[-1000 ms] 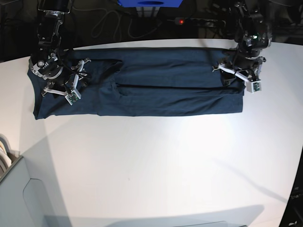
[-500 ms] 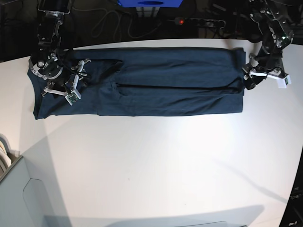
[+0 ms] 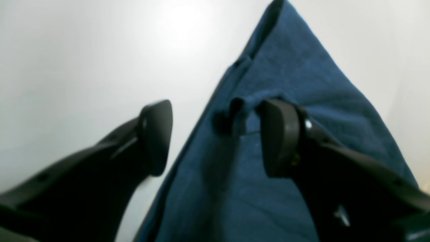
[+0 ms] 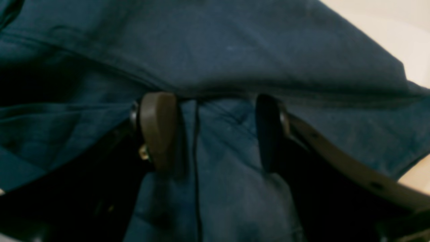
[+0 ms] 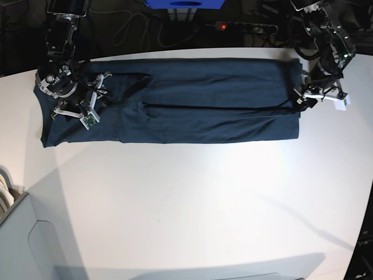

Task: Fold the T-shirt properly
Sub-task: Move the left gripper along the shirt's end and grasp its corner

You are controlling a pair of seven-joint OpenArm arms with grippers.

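On table [image 5: 192, 198]: one T-shirt [image 5: 192, 105], two parted pincers.

1. The left gripper [image 5: 319, 97] has left the dark navy-blue cotton T-shirt [image 5: 192, 99], swinging toward 3 o'clock.
2. It now sits at the shirt's 3 o'clock edge, jaws apart.

The base view is sharp and evenly bright, with a soft glare on the white table [image 5: 233, 175] and curved edges. Both wrist views are blurred; the right one is dim, the left one normally exposed.
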